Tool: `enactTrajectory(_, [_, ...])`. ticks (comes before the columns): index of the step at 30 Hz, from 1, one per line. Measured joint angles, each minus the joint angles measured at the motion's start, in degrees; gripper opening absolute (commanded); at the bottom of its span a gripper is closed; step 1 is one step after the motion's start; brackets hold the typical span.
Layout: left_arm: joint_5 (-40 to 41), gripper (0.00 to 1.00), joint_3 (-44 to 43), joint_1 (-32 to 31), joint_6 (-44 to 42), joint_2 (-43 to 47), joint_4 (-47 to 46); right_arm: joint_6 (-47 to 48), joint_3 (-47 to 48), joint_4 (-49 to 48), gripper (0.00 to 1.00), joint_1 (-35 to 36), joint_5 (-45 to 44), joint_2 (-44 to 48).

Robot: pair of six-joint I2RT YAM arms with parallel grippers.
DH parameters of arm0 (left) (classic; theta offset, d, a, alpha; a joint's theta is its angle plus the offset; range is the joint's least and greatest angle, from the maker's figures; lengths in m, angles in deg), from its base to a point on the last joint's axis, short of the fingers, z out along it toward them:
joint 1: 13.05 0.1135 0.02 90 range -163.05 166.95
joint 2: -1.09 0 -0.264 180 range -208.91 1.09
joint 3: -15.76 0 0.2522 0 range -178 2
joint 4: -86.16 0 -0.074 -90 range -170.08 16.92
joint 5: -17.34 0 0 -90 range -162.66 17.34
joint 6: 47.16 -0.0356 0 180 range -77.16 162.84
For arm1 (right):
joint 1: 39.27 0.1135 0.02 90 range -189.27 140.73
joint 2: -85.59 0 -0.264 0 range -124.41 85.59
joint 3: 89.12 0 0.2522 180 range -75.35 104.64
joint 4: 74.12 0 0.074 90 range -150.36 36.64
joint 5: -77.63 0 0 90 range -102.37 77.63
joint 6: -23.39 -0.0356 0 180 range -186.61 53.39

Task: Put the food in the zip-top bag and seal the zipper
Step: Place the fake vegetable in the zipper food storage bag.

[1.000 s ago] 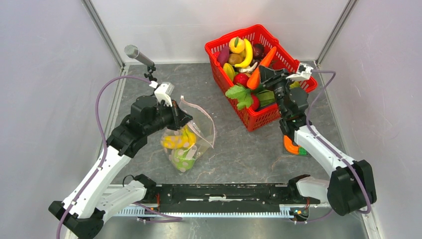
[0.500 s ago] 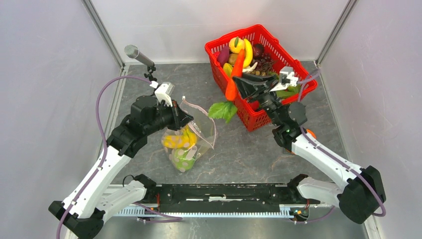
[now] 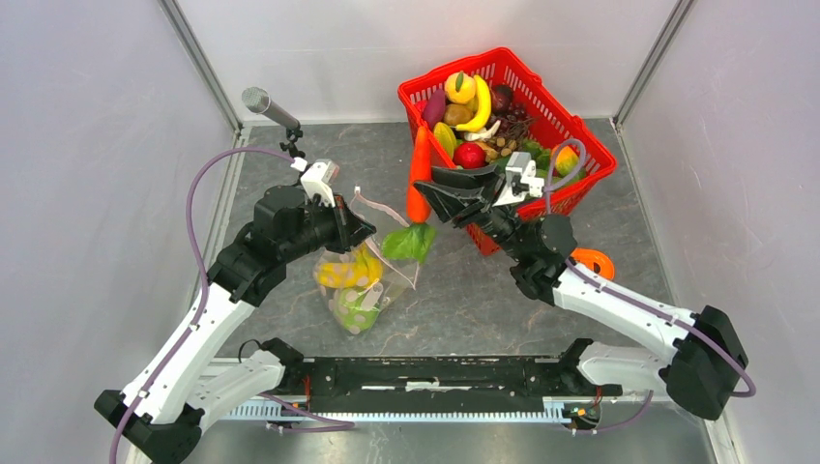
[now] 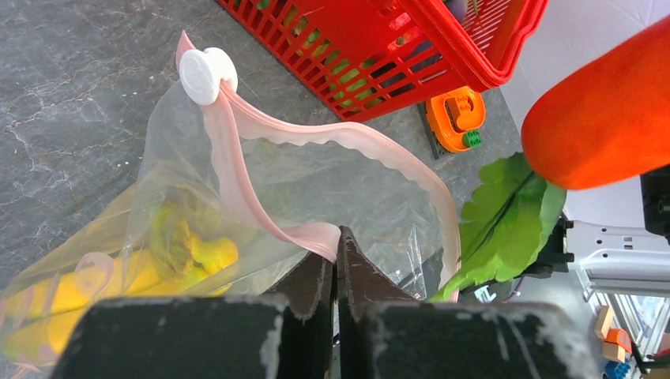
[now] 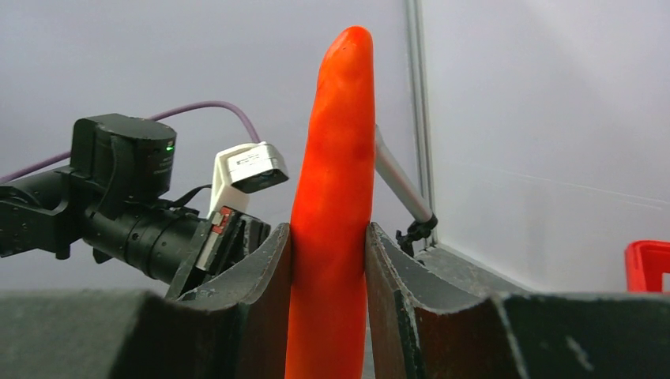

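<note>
The clear dotted zip-top bag (image 3: 372, 280) hangs open from my left gripper (image 3: 356, 232), which is shut on its pale pink zipper strip (image 4: 261, 213). A white slider (image 4: 201, 75) sits at the strip's far end. A yellow banana bunch (image 3: 345, 273) and a pale green piece lie inside the bag. My right gripper (image 3: 432, 190) is shut on an orange carrot (image 3: 419, 174) with green leaves (image 3: 408, 242), held tip-up over the bag's mouth. The carrot (image 5: 332, 221) shows between the right fingers. The carrot (image 4: 600, 126) and its leaves (image 4: 506, 213) also show in the left wrist view.
A red mesh basket (image 3: 571, 126) with several toy fruits and vegetables stands at the back right. An orange toy piece (image 3: 590, 261) lies on the table right of the right arm. A microphone on a stand (image 3: 271, 108) stands at the back left.
My right gripper has carried the carrot left, out of the basket, to above the bag's mouth. The left gripper and the bag have stayed in place.
</note>
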Motion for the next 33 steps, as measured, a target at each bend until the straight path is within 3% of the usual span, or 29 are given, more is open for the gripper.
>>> enactTrajectory(19, [-0.1, 0.02, 0.0, 0.0, 0.0, 0.2, 0.1, 4.7, 6.0, -1.0, 0.0, 4.3, 4.9, -11.6])
enactTrajectory(26, [-0.1, 0.02, 0.0, 0.0, 0.0, 2.1, 0.2, 11.7, -0.4, 0.9, 0.0, 4.4, 4.7, -10.4])
enactTrajectory(33, [-0.2, 0.02, 0.0, 0.0, 0.0, 2.4, 0.2, 20.1, -3.3, 9.8, 0.0, 4.4, 6.5, -9.0])
